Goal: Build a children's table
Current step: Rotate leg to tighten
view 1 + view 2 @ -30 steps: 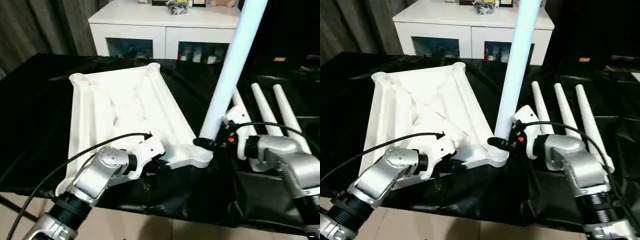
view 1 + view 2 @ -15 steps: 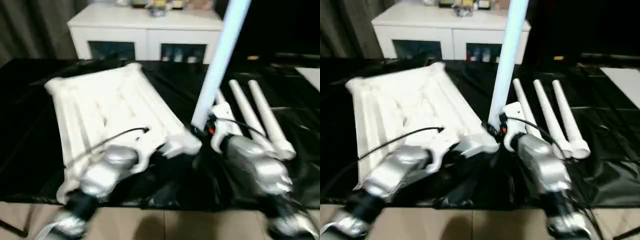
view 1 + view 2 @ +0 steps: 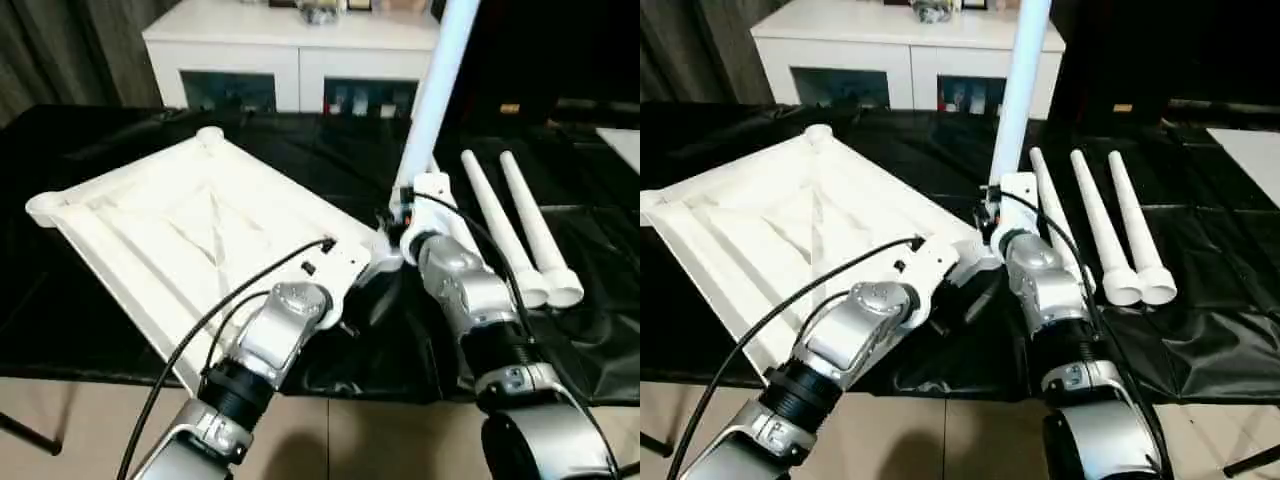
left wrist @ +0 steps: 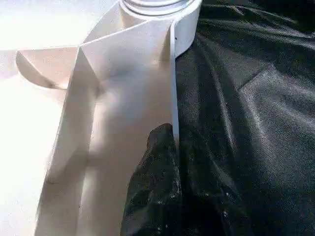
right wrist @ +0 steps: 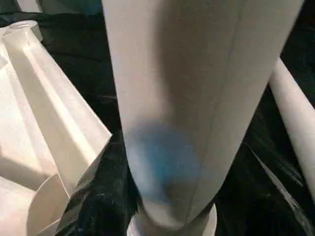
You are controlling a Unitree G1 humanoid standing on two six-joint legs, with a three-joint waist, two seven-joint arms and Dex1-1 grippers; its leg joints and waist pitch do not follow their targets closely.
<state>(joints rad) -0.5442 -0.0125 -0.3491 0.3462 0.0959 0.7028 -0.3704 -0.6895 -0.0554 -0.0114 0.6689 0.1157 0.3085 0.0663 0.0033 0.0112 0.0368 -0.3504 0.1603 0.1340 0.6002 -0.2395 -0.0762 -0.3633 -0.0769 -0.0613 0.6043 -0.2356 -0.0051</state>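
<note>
Silver forearms [image 3: 285, 335] with black ribbed cuffs are seen, trailed by black cables (white wrist housings ahead).

Work surface: covered with a black sheet [image 3: 1200, 330], glossy and creased, hanging over the near edge. Floor [image 3: 970, 440]: beige tiles with visible joints, below that edge. Far side: 1 white cabinet [image 3: 290, 45] with 2 glass doors; contents behind the glass are indistinct, and small items on its top cannot be identified. Grey curtain [image 3: 70, 45] hangs beside the cabinet. Area on the cabinet's other side is dark. A flat white board [image 3: 1252, 150] lies at the sheet's edge.
</note>
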